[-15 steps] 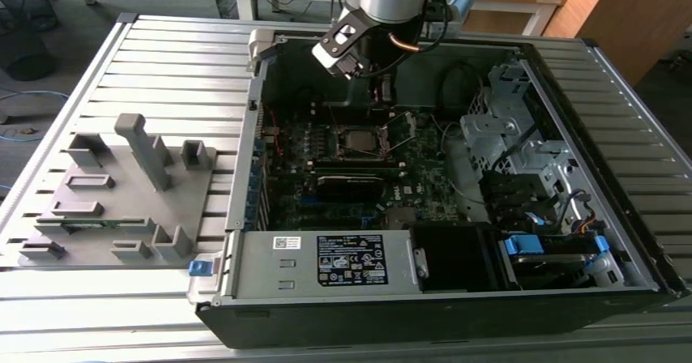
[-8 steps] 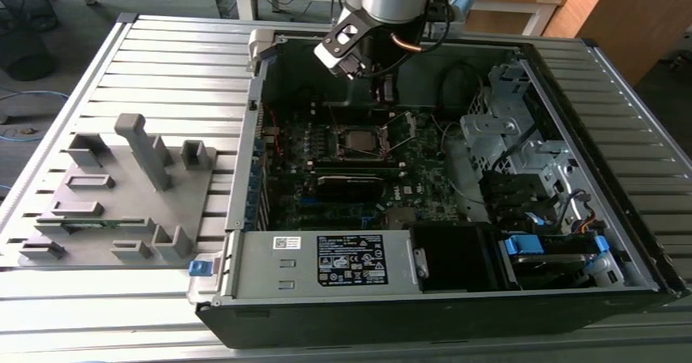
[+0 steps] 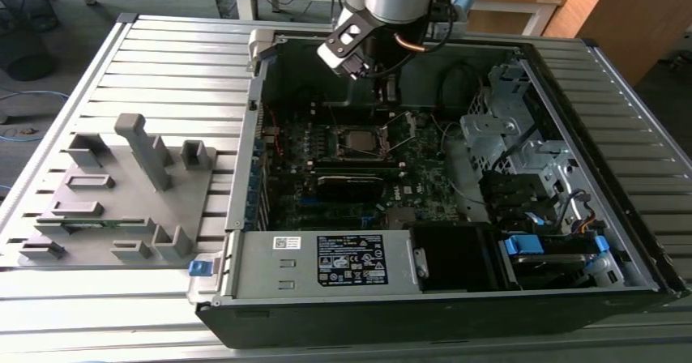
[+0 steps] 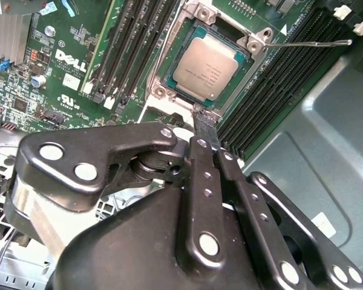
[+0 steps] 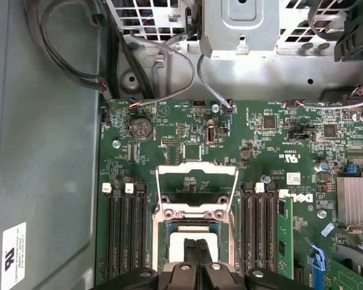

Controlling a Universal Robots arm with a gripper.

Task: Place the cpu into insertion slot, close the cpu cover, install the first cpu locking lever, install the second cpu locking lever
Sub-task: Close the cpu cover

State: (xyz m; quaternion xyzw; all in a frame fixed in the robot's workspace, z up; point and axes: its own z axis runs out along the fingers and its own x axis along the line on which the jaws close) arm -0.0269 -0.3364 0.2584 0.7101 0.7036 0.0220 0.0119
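cpu (image 4: 209,66) lies flat in insertion slot (image 4: 159,92) | cpu cover (image 5: 196,172) tilted up, open | my gripper (image 4: 204,121) near the slot's edge, jaws pressed together on nothing | motherboard (image 3: 313,144) inside open computer case (image 3: 433,318) on slatted metal table (image 3: 162,55) | white printed label (image 3: 348,259) on the case's grey box

One chip (image 4: 209,66), one socket (image 4: 167,81), one cover (image 5: 196,211), all just ahead of the one gripper (image 5: 196,244).
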